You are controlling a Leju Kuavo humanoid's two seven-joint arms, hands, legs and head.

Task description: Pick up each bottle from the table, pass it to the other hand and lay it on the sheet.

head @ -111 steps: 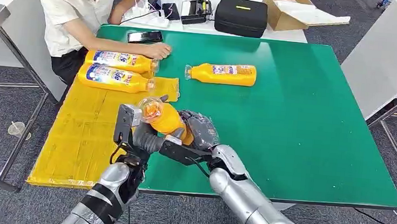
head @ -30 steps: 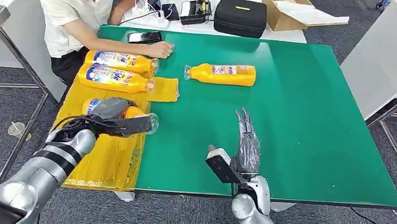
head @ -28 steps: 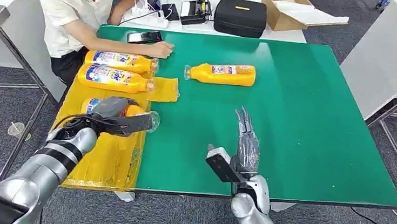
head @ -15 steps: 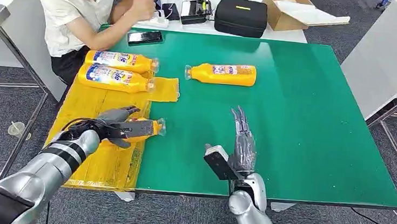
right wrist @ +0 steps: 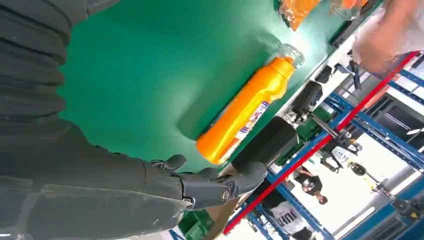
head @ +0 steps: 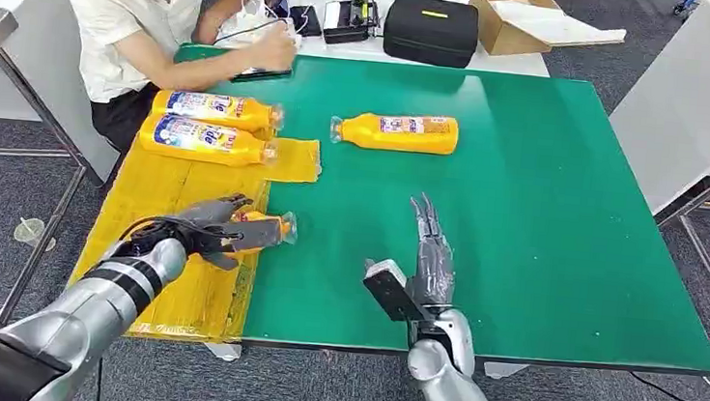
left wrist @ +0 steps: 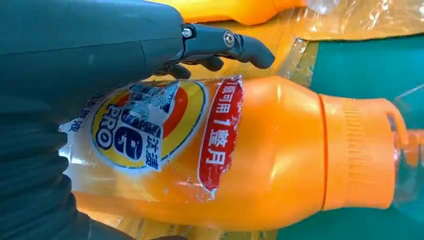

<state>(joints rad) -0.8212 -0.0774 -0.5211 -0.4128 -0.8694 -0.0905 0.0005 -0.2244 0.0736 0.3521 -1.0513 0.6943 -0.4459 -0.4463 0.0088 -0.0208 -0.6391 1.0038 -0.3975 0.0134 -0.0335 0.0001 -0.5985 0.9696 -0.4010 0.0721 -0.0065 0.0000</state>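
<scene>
Bottles: two (head: 210, 125) lie on the yellow sheet (head: 165, 271), a third (head: 256, 231) going down under the left hand (head: 195, 232) (fingers loosening, grip unclear), one (head: 398, 132) left on the table (head: 562, 228); right hand (head: 432, 256) spread, holding nothing.

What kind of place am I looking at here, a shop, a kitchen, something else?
Most likely a robot test lab or workshop. A green table stands on grey carpet, a person sits beside it near cables and a black equipment case, and the right wrist view shows blue metal racking.

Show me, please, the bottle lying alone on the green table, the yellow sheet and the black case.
lone bottle (head: 406, 132), head view, label.
yellow sheet (head: 173, 180), head view, bare middle.
black case (head: 431, 30), head view, lid.
</scene>
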